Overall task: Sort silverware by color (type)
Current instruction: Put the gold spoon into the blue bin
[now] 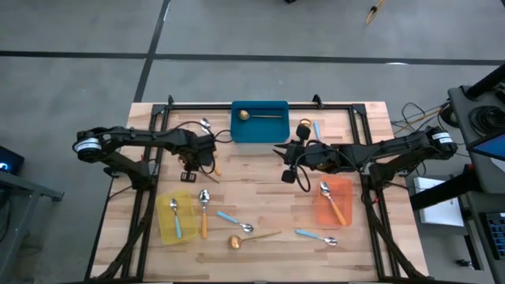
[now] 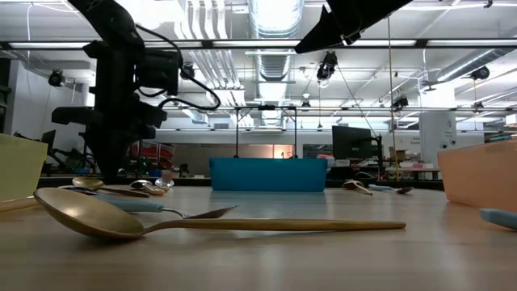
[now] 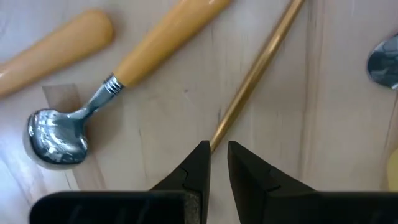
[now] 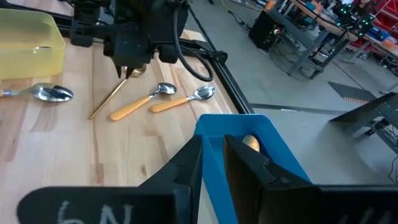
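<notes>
Gold spoon (image 3: 258, 68) beneath down-tilted left end effector (image 3: 217, 155).

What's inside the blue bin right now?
The blue bin holds one gold spoon, bowl toward the left arm's side. In the right wrist view the right gripper covers most of the bin's inside; only the spoon's bowl shows.

- We count one gold spoon (image 1: 245, 114) lying flat in the blue bin (image 1: 237, 134); another (image 1: 237, 241) lies near the table's front edge.
- A blue-handled spoon (image 1: 175, 218) lies in the yellow bin (image 1: 166, 233), an orange-handled one (image 1: 331, 199) in the orange bin (image 1: 344, 214).
- Others lie scattered flat — two orange-handled, perhaps, under the left arm.
</notes>
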Controlling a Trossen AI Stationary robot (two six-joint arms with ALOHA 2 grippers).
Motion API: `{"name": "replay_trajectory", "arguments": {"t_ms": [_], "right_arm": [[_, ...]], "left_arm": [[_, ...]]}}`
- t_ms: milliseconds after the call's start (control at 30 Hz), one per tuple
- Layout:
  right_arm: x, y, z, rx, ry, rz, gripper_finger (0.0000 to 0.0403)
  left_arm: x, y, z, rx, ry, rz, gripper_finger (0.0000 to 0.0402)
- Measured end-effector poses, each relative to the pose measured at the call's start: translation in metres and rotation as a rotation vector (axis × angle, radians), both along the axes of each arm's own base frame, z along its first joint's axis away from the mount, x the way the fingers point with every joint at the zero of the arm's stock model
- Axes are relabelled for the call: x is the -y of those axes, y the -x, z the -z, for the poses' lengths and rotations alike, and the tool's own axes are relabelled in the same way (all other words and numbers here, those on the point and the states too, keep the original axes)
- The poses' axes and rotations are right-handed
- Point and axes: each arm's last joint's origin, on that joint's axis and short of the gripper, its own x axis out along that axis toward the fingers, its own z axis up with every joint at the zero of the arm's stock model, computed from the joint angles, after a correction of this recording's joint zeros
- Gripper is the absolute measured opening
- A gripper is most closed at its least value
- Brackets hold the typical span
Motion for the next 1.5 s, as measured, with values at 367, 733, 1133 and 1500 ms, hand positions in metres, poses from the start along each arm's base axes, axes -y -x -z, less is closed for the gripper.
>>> {"name": "replay_trajectory", "arguments": {"t_ms": [367,733,1133,1500], "right_arm": [[0.0,0.0,0.0,-0.002,0.004,-0.002,0.0056],[0.0,0.0,0.0,-0.005,0.01,-0.004,0.0056],[0.001,0.0,0.0,-0.008,0.016,-0.005,0.0056],[0.012,0.0,0.001,-0.013,0.0,0.043,0.0056]], "left_arm": [[0.0,-0.001,0.001,0.019,-0.007,0.014,0.0038],[0.0,0.001,0.004,0.01,-0.004,0.015,0.0038],[0.003,0.008,0.013,-0.023,0.007,0.015,0.0038],[0.002,0.007,0.013,-0.008,0.001,0.03,0.0038]]}}
